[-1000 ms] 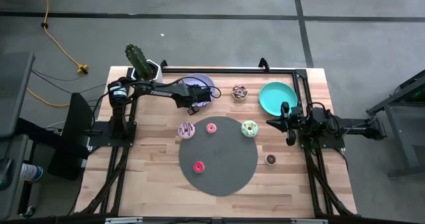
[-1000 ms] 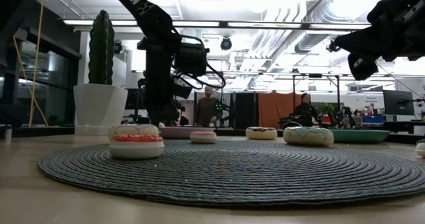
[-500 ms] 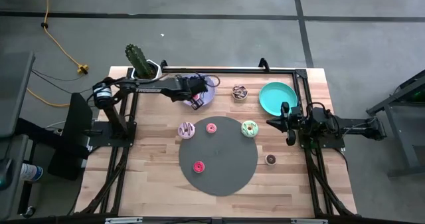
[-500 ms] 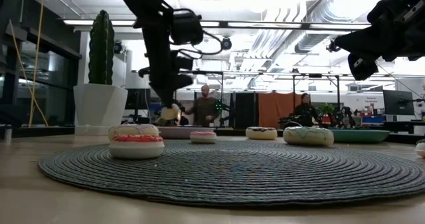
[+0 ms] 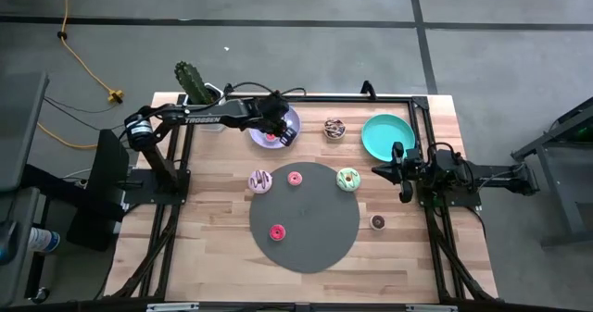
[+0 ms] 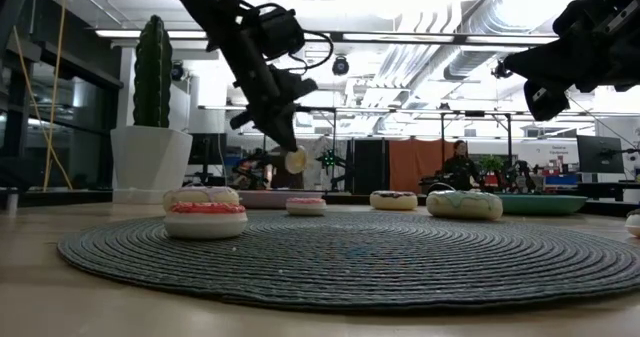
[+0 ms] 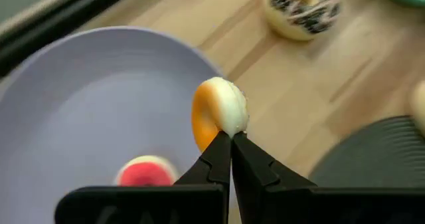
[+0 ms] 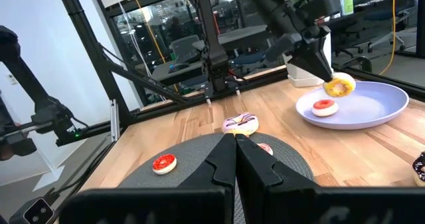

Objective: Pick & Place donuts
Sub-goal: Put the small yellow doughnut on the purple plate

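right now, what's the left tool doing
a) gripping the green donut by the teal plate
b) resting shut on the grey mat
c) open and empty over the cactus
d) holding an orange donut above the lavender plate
d: the left tool is shut on the orange donut, held in the air over the lavender plate, where a red donut already lies.

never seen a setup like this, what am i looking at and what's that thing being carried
Two dark robot arms work at a wooden table. One picture looks straight down, one looks level across the tabletop, and two come from cameras on the arms' wrists. The left end effector is shut on a small orange-iced toy donut, held above a lavender round plate where a red-iced donut lies. More donuts sit on and around a dark grey round mat. The right end effector waits, shut, near a teal plate.
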`<state>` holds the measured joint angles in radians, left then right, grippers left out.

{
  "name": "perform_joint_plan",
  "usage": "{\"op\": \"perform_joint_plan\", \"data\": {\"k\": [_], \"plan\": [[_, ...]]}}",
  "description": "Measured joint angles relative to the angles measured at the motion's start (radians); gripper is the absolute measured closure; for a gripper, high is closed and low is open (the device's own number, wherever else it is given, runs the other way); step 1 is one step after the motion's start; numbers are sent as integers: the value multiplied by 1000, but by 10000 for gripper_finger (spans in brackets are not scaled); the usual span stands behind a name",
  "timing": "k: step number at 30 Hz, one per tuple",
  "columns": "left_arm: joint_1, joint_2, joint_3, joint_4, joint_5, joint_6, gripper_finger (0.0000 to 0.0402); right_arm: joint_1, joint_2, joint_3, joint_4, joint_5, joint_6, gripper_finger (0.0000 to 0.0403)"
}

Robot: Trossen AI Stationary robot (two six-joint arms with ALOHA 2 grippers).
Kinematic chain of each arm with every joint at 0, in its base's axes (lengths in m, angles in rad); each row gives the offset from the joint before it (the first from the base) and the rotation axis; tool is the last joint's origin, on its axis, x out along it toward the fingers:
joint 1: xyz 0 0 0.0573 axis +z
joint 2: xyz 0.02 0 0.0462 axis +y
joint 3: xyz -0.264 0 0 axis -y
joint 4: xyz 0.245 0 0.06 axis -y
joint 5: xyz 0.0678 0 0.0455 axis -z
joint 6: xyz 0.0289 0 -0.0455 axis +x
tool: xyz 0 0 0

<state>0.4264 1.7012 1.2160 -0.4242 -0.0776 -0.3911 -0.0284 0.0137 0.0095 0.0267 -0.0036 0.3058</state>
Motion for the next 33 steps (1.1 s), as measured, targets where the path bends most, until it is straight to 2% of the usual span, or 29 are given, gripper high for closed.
{"op": "perform_joint_plan", "data": {"k": [4,8,11,25,33], "plan": [[42,0,-7,64,133,-8,401,0,0,0,0,0,0,402],[84,1,-88,211,294,-69,401,0,0,0,0,0,0,402],[111,2,-148,314,378,-135,401,0,0,0,0,0,0,402],[210,2,-269,486,512,-246,401,0,0,0,0,0,0,402],[258,2,-304,503,553,-324,401,0,0,0,0,0,0,402]]}}
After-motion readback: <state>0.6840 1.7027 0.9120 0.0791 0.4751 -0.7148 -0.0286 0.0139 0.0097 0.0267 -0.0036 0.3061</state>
